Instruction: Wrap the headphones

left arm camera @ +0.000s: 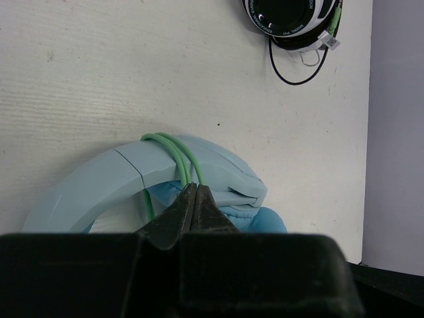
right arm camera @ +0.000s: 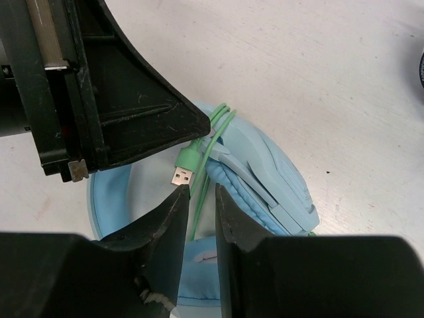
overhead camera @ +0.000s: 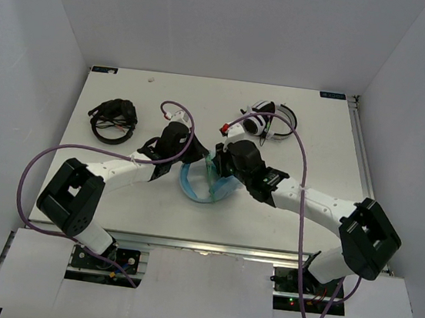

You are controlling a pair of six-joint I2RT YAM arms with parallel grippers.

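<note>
The light blue headphones (overhead camera: 205, 188) lie in the middle of the table, seen close in the left wrist view (left arm camera: 99, 185) and the right wrist view (right arm camera: 265, 172). Their thin green cable (left arm camera: 169, 142) loops over the headband. My left gripper (left arm camera: 194, 189) is shut, its tips pinching cable strands at the band, and sits at the headphones' left side (overhead camera: 187, 160). My right gripper (right arm camera: 201, 189) reaches in from the right (overhead camera: 218, 167) with a narrow gap between its fingers. Cable strands (right arm camera: 212, 142) run through that gap unclamped. The green USB plug (right arm camera: 182, 173) hangs just above the left fingertip.
Black headphones (overhead camera: 112, 120) lie at the back left. White-and-black headphones (overhead camera: 270, 121) with a thin black cord lie at the back right, also at the top of the left wrist view (left arm camera: 291, 20). White walls enclose the table on three sides.
</note>
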